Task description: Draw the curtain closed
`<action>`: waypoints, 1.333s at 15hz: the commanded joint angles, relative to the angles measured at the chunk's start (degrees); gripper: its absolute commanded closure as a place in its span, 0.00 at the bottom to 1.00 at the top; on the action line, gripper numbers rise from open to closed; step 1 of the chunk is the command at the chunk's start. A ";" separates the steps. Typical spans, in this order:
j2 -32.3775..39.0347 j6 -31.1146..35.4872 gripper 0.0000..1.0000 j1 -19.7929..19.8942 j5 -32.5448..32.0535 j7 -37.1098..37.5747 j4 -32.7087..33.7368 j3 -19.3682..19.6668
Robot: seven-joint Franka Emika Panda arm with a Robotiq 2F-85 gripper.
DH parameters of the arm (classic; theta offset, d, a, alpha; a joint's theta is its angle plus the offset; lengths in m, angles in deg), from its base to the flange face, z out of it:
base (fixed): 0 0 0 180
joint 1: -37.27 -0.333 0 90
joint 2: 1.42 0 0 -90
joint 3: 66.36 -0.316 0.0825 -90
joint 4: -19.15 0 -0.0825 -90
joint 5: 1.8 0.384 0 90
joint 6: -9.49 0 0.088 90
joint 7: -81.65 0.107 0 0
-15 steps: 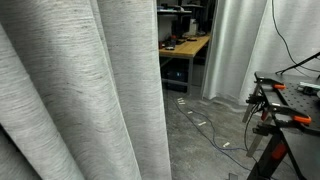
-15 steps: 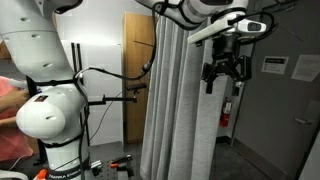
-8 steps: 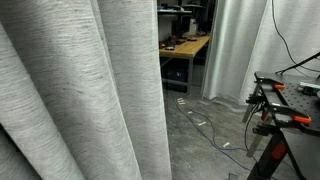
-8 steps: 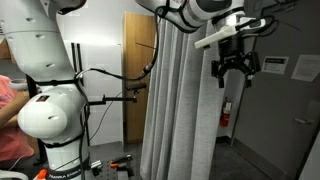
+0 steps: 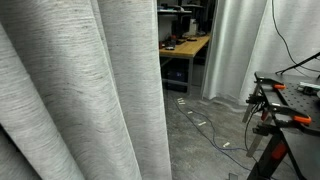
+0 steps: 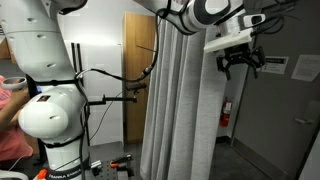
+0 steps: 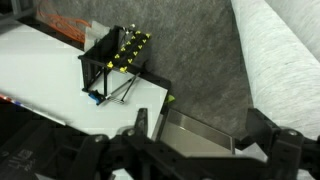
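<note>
The curtain (image 5: pixel 80 90) is light-grey woven fabric with deep folds and fills the left of an exterior view. It hangs floor-length in the middle of an exterior view (image 6: pixel 180 110) and shows at the upper right of the wrist view (image 7: pixel 285 50). My gripper (image 6: pixel 241 64) is high up, to the right of the curtain's edge and apart from it. Its jaws stand open and empty. In the wrist view the gripper (image 7: pixel 200 135) is at the bottom, looking down on grey floor.
Paler curtains (image 5: pixel 240 50) hang beyond a gap with a wooden desk (image 5: pixel 185 45). A black table with clamps (image 5: pixel 290 100) stands at the right and cables (image 5: pixel 205 122) lie on the floor. A black rack (image 7: pixel 115 65) sits on a white table. A person (image 6: pixel 8 110) is at the left edge.
My gripper has moved right and slightly up, away from the curtain's edge. The curtain hangs as before.
</note>
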 commanded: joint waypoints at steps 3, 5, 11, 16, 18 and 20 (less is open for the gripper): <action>-2.11 3.51 0.00 -3.41 5.57 -8.78 -4.86 -0.27; -2.66 2.75 0.00 -3.64 3.95 -6.86 -6.16 -1.05; -4.16 2.38 0.00 -5.10 3.52 -8.05 -8.17 -2.17; -4.02 -0.36 0.00 -6.95 3.44 -9.70 -6.72 -3.33; -3.44 -1.15 0.00 -7.65 3.89 -9.98 -5.71 -3.84; -2.89 -1.59 0.00 -8.22 3.41 -9.57 -4.71 -4.52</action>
